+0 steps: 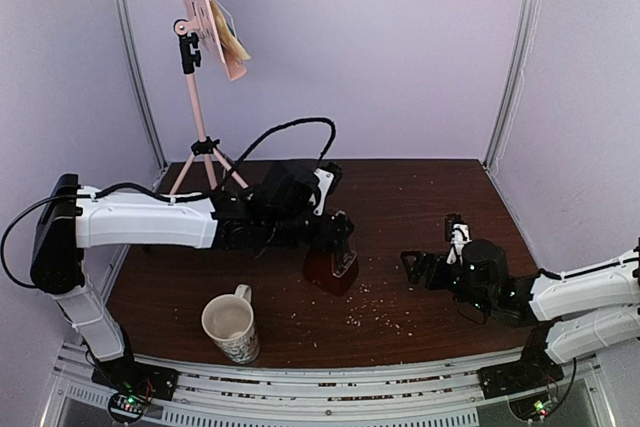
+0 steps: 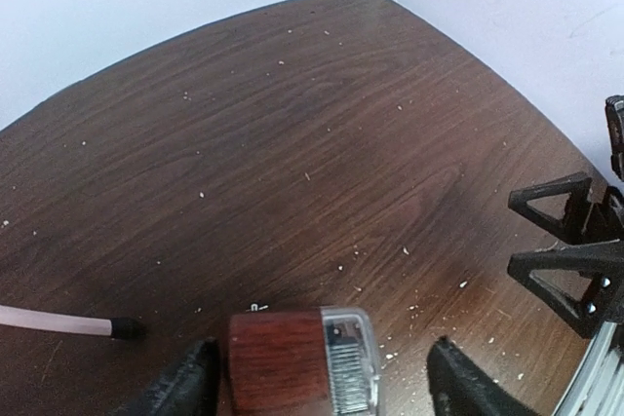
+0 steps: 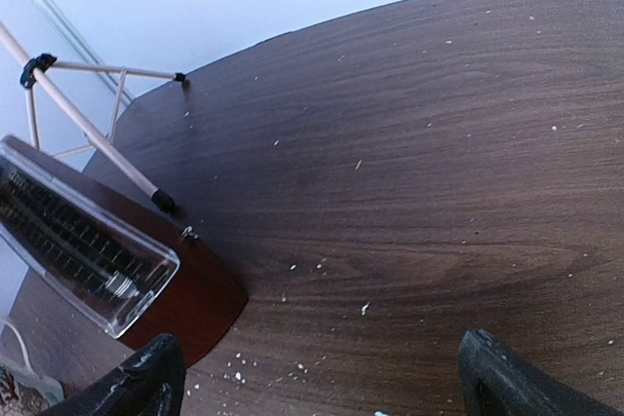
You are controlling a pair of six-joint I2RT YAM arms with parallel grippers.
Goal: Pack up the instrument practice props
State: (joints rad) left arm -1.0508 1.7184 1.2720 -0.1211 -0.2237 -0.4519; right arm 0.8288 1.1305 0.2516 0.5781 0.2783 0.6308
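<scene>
Bright, even, diffuse light throughout.
Wrist views bow at the edges; the dark bench shows pale sheen and soft shadows.

Open table between metronome and right claw.

1. Desk: dark wood grain, smooth, faintly shiny.
2. Metronome: glossy red-brown wood; cover of clear, shiny plastic.
3. Mug: smooth glazed ceramic.
4. Stand: matt pink, seemingly painted metal.

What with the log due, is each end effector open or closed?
Left end effector: open, straddling the metronome.
Right end effector: open, empty.
</scene>
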